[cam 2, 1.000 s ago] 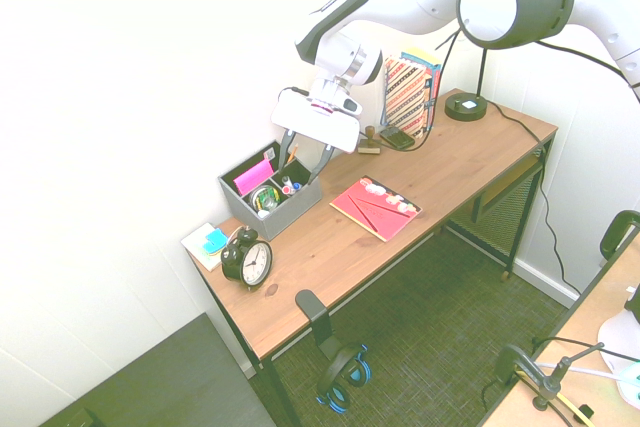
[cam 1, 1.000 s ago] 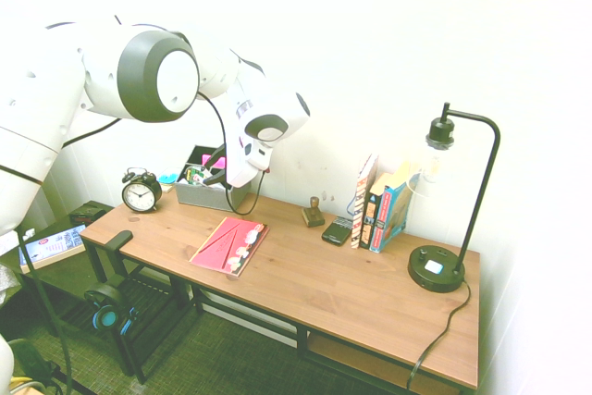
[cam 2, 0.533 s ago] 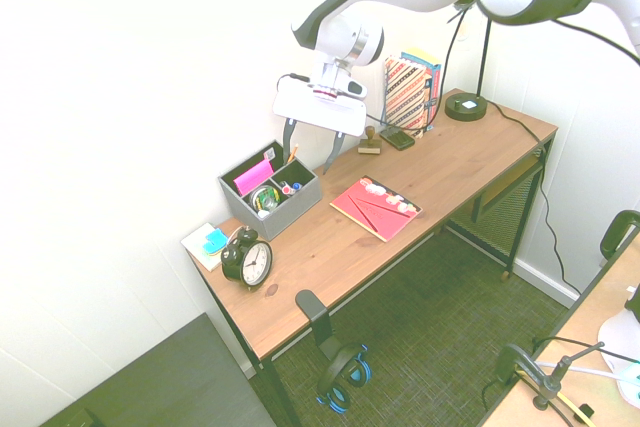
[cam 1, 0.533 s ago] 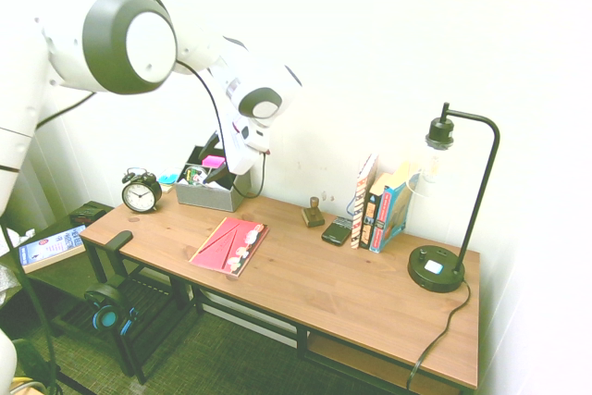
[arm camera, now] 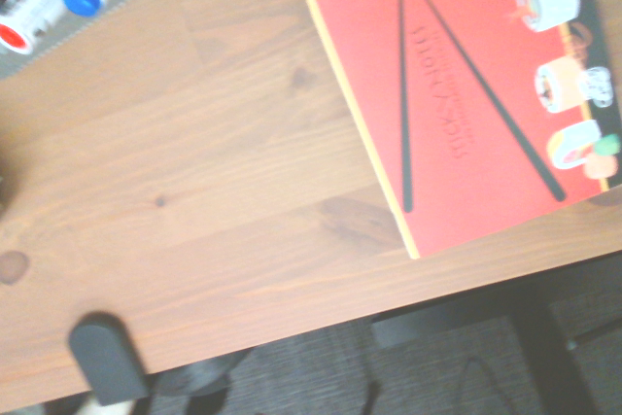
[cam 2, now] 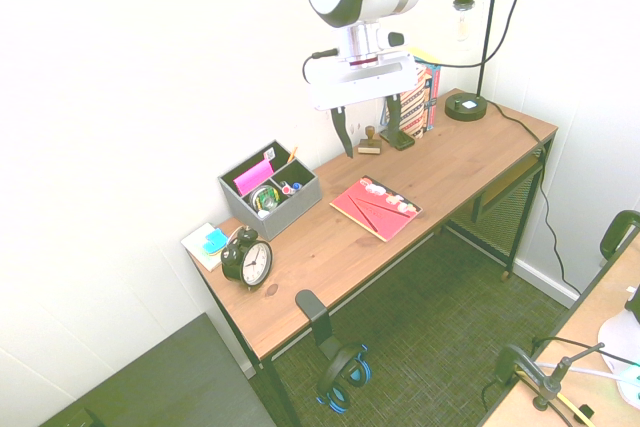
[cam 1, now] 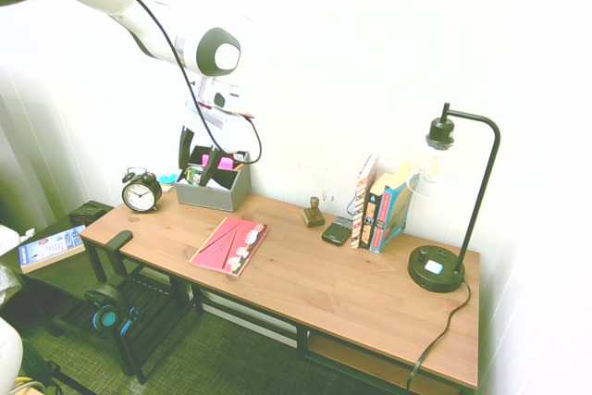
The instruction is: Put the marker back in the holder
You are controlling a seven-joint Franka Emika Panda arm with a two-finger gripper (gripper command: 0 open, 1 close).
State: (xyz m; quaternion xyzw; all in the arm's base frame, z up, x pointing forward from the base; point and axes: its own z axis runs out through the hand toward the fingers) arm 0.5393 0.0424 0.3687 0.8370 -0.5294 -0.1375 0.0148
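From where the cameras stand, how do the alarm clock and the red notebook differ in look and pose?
The alarm clock is black with a pale round face, while the red notebook is rectangular, with sushi pictures and two dark sticks on its cover. The clock stands upright; the notebook lies flat. The clock is near one end of the desk, the notebook farther in. Both rest on the desk's wooden top.

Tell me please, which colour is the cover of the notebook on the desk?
The notebook is mostly red, clearest in the wrist view.
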